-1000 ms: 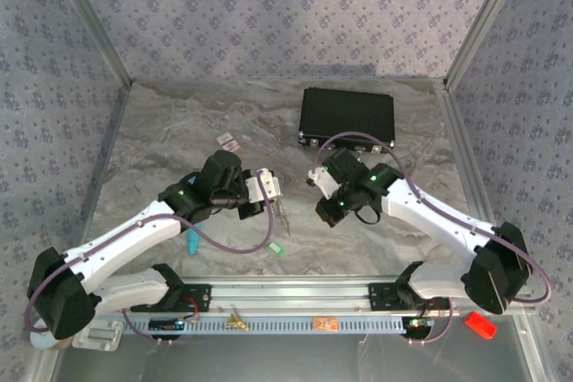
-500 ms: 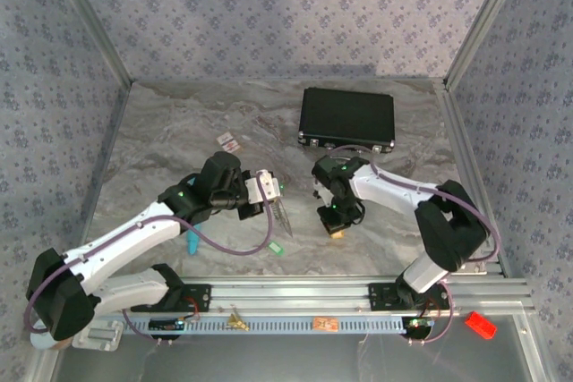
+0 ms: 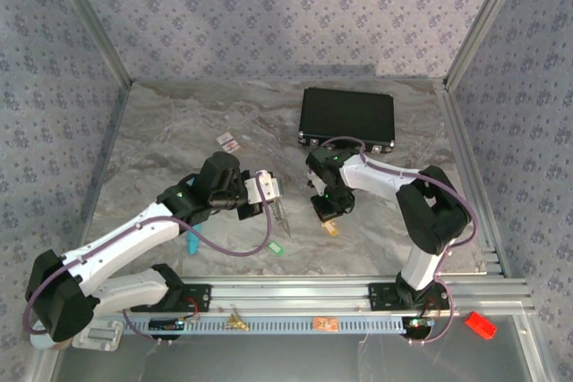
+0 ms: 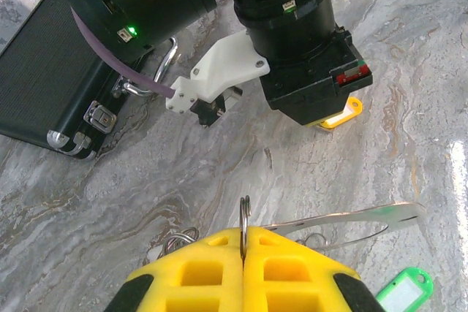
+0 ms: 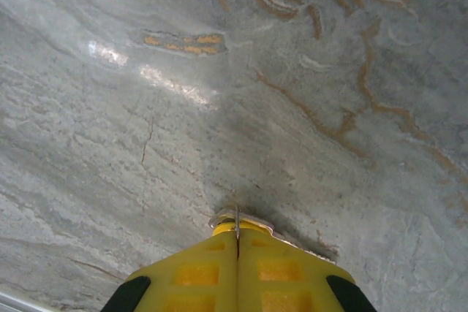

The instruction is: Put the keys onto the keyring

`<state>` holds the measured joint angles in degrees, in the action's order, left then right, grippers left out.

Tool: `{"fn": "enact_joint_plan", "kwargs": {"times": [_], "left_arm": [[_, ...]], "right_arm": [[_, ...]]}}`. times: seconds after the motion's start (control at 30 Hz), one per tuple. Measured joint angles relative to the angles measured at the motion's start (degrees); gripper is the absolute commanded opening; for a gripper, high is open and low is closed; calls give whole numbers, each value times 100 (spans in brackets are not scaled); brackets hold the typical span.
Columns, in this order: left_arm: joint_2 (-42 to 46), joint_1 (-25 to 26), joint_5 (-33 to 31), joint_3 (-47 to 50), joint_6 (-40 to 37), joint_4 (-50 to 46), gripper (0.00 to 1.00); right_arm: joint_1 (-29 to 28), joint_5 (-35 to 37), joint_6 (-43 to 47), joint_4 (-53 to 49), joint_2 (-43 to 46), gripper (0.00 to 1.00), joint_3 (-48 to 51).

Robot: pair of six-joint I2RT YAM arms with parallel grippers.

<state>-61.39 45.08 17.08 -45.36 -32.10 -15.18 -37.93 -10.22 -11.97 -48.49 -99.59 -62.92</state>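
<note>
In the left wrist view my left gripper [image 4: 243, 233] is shut on a thin metal ring of the keyring [image 4: 351, 221], whose pale silvery hoop trails off to the right above the marble. From above, the keyring [image 3: 283, 215] hangs below my left gripper [image 3: 272, 196]. The green key [image 3: 276, 246] lies on the table just under it; the green key [image 4: 401, 294] also sits at the lower right of the left wrist view. My right gripper [image 3: 328, 218] points down at the table, shut on the yellow key [image 3: 332, 229]. The yellow key [image 5: 238, 223] pokes out between the right gripper's [image 5: 238, 236] pads, close to the marble.
A black case [image 3: 347, 118] lies at the back right of the table, right behind the right arm. A small red-and-white card [image 3: 228, 141] is at the back left. A teal pen [image 3: 191, 243] lies under the left forearm. A metal rail [image 3: 295, 297] runs along the near edge.
The right arm has folded in from the lower right, its wrist lowering the yellow key toward the table. The left arm and keyring have barely moved.
</note>
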Motion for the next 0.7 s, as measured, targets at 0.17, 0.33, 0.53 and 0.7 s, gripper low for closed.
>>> {"fn": "enact_joint_plan", "kwargs": {"times": [0.17, 0.33, 0.53, 0.7], "left_arm": [[0, 0, 0, 0, 0, 28, 0], [-4, 0, 0, 0, -2, 35, 0], [-13, 0, 0, 2, -39, 37, 0], [-13, 0, 2, 33, -39, 44, 0]], "right_arm": [[9, 0, -7, 98, -79, 14, -48], [9, 42, 26, 212, -85, 22, -50], [-33, 160, -90, 501, -2, 34, 17], [-144, 380, -256, 1095, 839, 33, 704]]}}
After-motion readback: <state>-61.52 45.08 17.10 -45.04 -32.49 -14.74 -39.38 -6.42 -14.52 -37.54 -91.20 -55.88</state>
